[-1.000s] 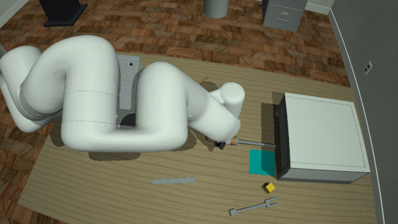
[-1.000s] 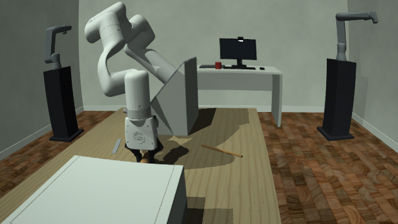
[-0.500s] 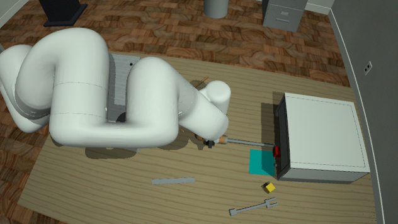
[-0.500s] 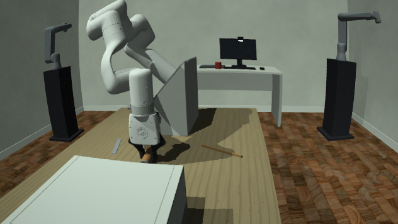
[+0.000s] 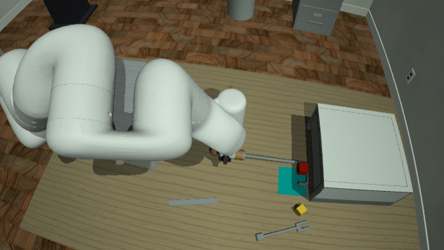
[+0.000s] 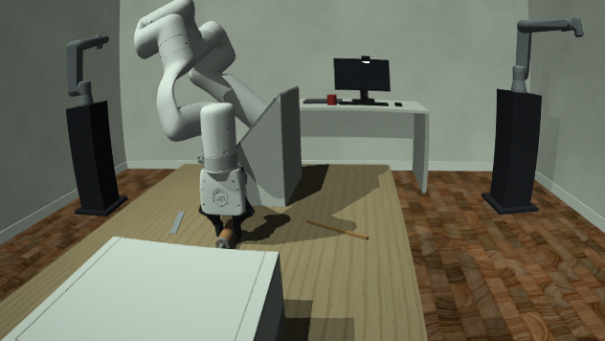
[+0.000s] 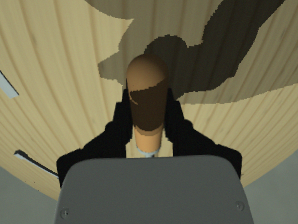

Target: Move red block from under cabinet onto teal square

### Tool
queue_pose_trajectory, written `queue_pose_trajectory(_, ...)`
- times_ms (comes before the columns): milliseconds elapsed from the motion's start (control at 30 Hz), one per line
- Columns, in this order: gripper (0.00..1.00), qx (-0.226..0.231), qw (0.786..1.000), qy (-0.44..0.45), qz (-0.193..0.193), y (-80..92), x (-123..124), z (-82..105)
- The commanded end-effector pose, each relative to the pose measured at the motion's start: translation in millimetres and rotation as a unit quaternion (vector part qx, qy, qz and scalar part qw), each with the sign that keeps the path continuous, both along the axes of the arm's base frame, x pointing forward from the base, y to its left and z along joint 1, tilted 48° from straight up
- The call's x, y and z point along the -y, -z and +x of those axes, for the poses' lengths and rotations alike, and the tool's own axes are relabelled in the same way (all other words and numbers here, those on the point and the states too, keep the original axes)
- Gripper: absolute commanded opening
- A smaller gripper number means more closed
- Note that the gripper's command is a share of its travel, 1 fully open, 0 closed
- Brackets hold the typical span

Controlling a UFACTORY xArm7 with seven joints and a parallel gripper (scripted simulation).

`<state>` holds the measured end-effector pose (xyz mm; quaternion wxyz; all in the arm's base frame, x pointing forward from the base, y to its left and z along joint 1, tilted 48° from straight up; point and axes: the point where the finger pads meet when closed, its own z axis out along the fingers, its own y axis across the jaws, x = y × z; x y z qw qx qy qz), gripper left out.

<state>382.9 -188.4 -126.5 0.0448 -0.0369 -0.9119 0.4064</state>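
Observation:
The red block [image 5: 302,168] sits right at the front of the white cabinet [image 5: 358,154], at the far right corner of the teal square [image 5: 291,181], partly over its edge. My gripper [image 5: 225,159] is shut on the wooden handle [image 5: 239,155] of a grey hook tool [image 5: 272,159]. The tool's shaft reaches to the block and its hooked end [image 5: 303,182] lies beside the block along the cabinet front. In the exterior view the gripper [image 6: 227,229] holds the handle [image 6: 224,238] low over the table behind the cabinet top [image 6: 144,287]. The wrist view shows the handle [image 7: 148,99] between the fingers.
A yellow block [image 5: 300,209] and a grey fork tool [image 5: 282,230] lie in front of the cabinet. A flat grey bar [image 5: 193,201] lies to the left. A thin wooden stick [image 6: 337,230] lies on the table's other side.

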Motion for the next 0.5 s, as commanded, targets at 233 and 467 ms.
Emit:
queue_pose_trajectory(233, 0.0, 0.001, 1.0, -0.002, 0.001, -0.7, -2.8, -8.7)
queue_pose_trajectory(467, 0.0, 0.001, 1.0, -0.002, 0.001, -0.9, -3.1, -11.5)
